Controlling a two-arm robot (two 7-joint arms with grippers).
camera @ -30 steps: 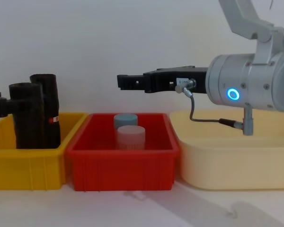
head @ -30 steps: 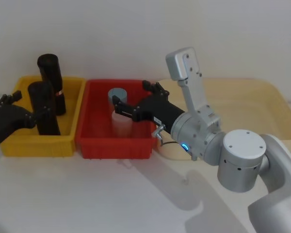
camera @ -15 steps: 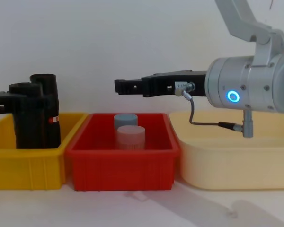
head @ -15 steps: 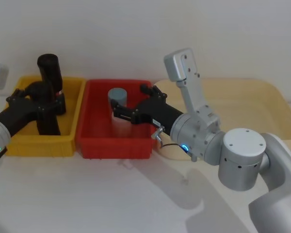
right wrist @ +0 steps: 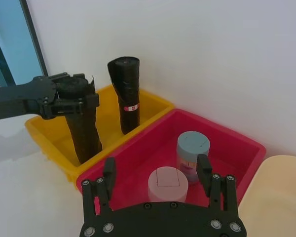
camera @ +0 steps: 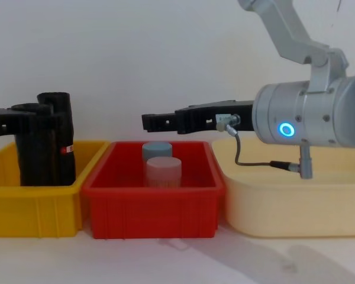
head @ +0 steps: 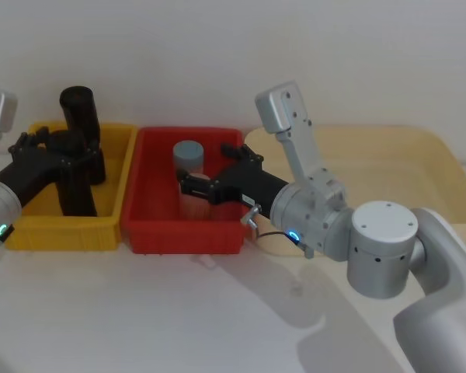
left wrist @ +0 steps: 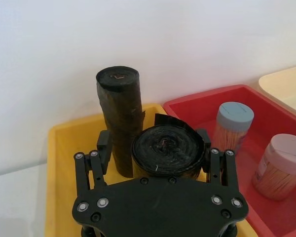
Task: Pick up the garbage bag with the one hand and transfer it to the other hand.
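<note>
**Garbage bag (head: 78, 194) upright left of the red bin (head: 182, 237), left gripper (left wrist: 154, 140) astride its top**

Nearest to you, the right gripper (right wrist: 156, 167) hangs above the red bin on the blue-ringed arm, which reaches in from the right. Its fingers (right wrist: 109, 170) are spread wide and hold nothing. You can see it is well clear of the bin's rim in the chest view.

Directly under it, in the near part of the red bin, stands the pink-lidded jar (camera: 163, 171). The blue-lidded jar (head: 189, 153) is just behind that, toward the bin's far wall.

Just left of the red bin and touching its side is the yellow bin (head: 58, 233). The garbage bag stands on end in the yellow bin's nearer part. Your left gripper comes in from the left of the red bin with one finger on each side of the bag's upper end. The left wrist view shows the jaws spread, with a gap between the roll and one finger, so the bag is straddled, not squeezed.

Farther back in the yellow bin stands the second black roll (head: 81, 109), the one with the small red mark, close behind the garbage bag.

The cream tub (camera: 284, 207) sits right of the red bin.
</note>
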